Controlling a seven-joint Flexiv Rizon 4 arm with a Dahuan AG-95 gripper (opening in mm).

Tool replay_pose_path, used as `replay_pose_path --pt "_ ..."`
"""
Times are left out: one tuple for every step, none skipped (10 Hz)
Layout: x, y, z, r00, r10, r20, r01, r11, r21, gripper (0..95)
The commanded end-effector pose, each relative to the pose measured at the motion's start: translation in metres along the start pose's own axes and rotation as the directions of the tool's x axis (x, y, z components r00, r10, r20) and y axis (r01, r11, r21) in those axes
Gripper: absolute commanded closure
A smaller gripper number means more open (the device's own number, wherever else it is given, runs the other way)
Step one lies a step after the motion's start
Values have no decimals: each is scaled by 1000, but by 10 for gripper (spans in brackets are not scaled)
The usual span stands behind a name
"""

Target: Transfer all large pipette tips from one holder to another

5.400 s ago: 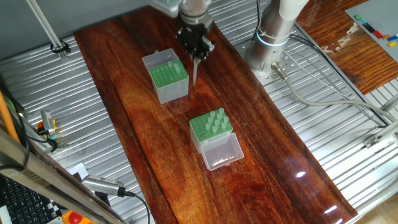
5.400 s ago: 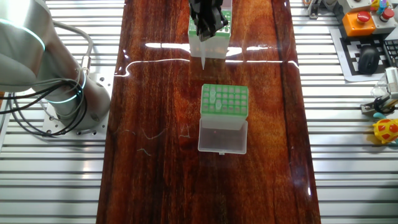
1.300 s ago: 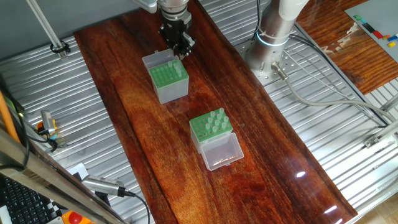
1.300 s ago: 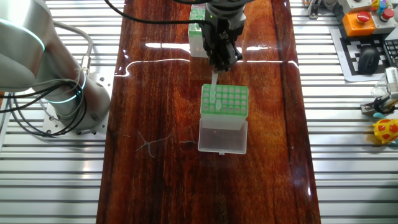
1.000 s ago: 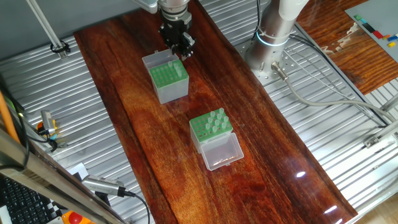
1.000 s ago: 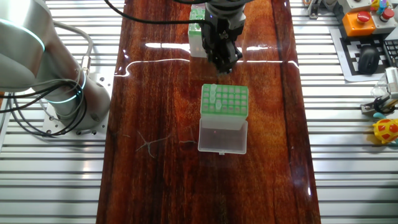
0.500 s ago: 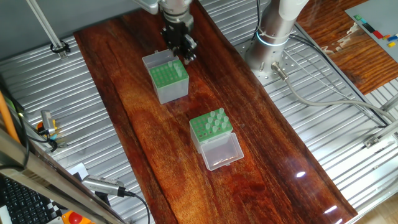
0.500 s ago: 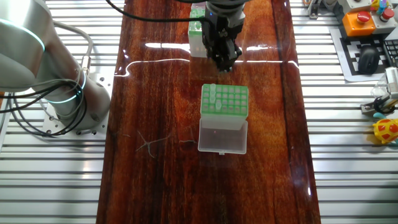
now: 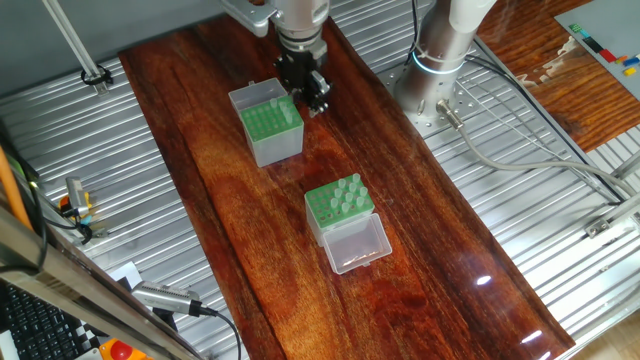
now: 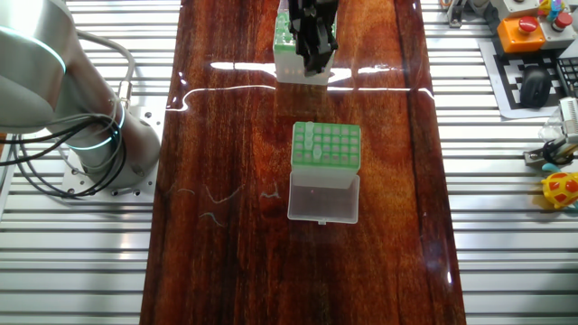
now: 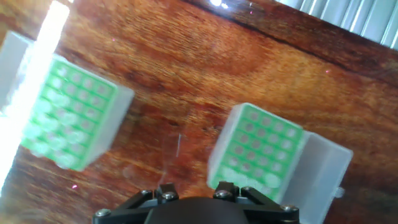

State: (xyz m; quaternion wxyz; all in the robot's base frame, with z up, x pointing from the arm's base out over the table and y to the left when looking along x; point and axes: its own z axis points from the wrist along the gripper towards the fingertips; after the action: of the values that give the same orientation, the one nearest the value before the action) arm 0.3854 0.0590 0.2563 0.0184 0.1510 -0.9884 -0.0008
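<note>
The clear-sided holder [image 9: 340,207] stands mid-board with its clear lid [image 9: 357,245] folded down in front, and several large pipette tips [image 9: 348,194] stick up from its green grid. Farther back is the grey-sided box [image 9: 271,127] with a whitish lid [image 9: 251,97]. My gripper [image 9: 312,102] hangs open just right of that box, with no tip between its fingers. In the other fixed view my gripper [image 10: 314,63] partly covers the clear holder [image 10: 287,43], and the grey box [image 10: 326,147] shows tips [image 10: 309,144] in its left column. The hand view shows the clear holder [image 11: 69,113] left and the grey box [image 11: 258,146] right.
Both boxes sit on a dark wooden board [image 9: 430,270] laid over ribbed metal decking. The arm's base [image 9: 446,50] stands at the board's far right edge, with cables [image 9: 520,160] trailing from it. An orange button box [image 10: 524,32] and a keyboard lie off the board.
The gripper lowered a tip into the grey box's left column, let it go and rose. It has since moved off that box toward the clear holder.
</note>
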Motion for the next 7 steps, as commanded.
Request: replay_pose_path --pt "0 0 0 995 -101 -14 100 995 -14 760" --pt "0 0 0 992 -123 -24 123 992 -20 760" --pt "1 -1 -1 992 -123 -20 122 992 -36 760" --pt "-3 7 4 994 -106 -17 105 993 -48 760" --pt "-19 29 17 998 -65 -16 64 997 -51 760" --pt "-35 56 31 1000 -10 -22 9 999 -40 760" --pt "-41 71 38 1000 19 -22 -20 999 -36 760"
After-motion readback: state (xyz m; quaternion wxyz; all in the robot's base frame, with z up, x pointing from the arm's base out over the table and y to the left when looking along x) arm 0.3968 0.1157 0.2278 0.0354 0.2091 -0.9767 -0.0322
